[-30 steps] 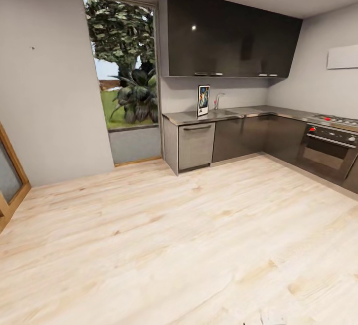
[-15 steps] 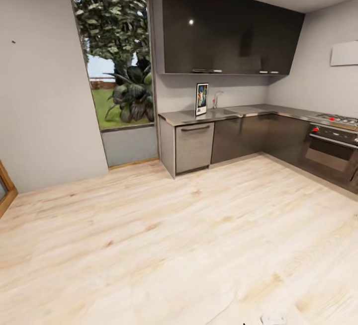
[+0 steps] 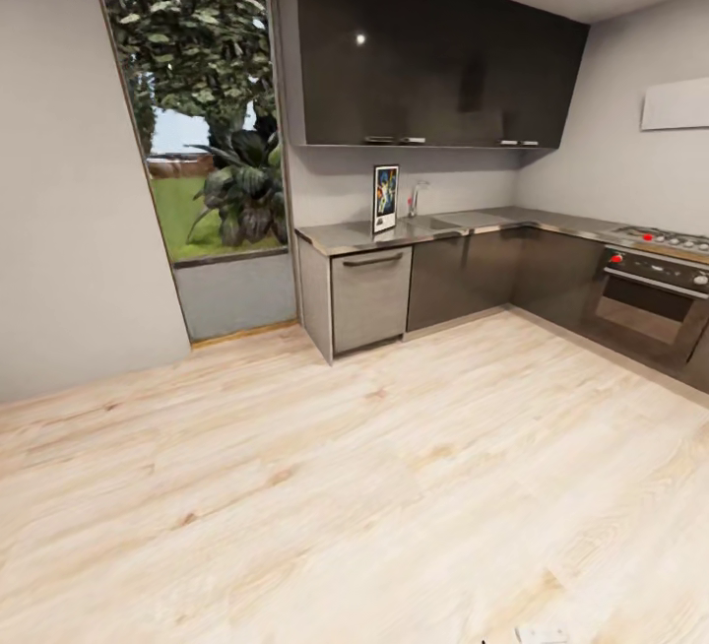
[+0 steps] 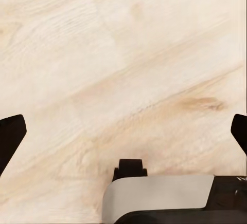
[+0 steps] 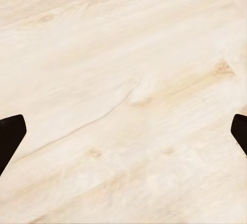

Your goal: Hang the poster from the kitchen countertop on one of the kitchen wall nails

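Note:
The poster (image 3: 385, 198) stands upright on the grey metal kitchen countertop (image 3: 345, 235), leaning at the back wall left of the chrome faucet (image 3: 417, 197). It is far across the room in the head view. My left gripper (image 4: 123, 131) is open, its dark fingertips (image 4: 9, 137) at the frame's two sides, with only wooden floor between them. My right gripper (image 5: 123, 131) is open too, fingertips (image 5: 10, 134) wide apart above bare floorboards. No wall nail can be made out.
Light wooden floor (image 3: 345, 467) stretches between me and the cabinets. Dark upper cabinets (image 3: 423, 53) hang over the counter. An oven with a hob (image 3: 645, 294) stands at the right. A tall window (image 3: 197, 122) with plants outside is at the left.
The head view has swung and moved forward: counter, poster and window have shifted left and grown slightly. The wooden door frame at the left has left the picture.

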`<state>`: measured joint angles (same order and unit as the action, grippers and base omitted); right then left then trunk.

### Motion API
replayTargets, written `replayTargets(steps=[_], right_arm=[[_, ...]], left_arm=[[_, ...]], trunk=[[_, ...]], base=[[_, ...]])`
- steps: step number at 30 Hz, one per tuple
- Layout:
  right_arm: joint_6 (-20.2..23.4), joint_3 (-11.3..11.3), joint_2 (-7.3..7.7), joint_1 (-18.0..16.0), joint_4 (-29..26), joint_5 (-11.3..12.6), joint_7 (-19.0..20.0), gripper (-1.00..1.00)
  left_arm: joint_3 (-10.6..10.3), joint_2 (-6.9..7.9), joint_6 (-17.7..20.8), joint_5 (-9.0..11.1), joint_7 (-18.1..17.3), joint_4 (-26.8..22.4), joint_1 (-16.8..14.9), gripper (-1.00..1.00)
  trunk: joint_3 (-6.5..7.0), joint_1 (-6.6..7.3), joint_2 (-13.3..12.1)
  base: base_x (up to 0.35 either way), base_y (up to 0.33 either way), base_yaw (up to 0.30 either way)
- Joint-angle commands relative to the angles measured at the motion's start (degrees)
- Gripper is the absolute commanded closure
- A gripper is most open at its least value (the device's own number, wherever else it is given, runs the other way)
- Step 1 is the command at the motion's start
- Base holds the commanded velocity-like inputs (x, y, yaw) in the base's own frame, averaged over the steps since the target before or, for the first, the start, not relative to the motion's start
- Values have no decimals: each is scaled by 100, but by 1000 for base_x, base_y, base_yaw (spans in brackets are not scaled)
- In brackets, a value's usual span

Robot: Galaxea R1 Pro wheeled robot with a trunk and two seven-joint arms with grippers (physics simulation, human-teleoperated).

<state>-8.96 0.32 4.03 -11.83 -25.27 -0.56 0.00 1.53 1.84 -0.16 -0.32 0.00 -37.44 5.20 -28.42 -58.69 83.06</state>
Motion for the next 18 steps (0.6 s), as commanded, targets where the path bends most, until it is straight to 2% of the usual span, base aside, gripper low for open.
replayTargets(steps=[1,18], right_arm=[[-18,3,1,-3,5,-6,0,-100],[-18,-31,7,-3,-1,3,0,-100]], left_arm=[[6,3,-2,-3,0,-9,4,-100],[7,5,7,-3,8,-8,6,-100]], trunk=[[-5,-3,2],[-5,-3,2]], base=[[318,-130,-1],[294,-168,0]])
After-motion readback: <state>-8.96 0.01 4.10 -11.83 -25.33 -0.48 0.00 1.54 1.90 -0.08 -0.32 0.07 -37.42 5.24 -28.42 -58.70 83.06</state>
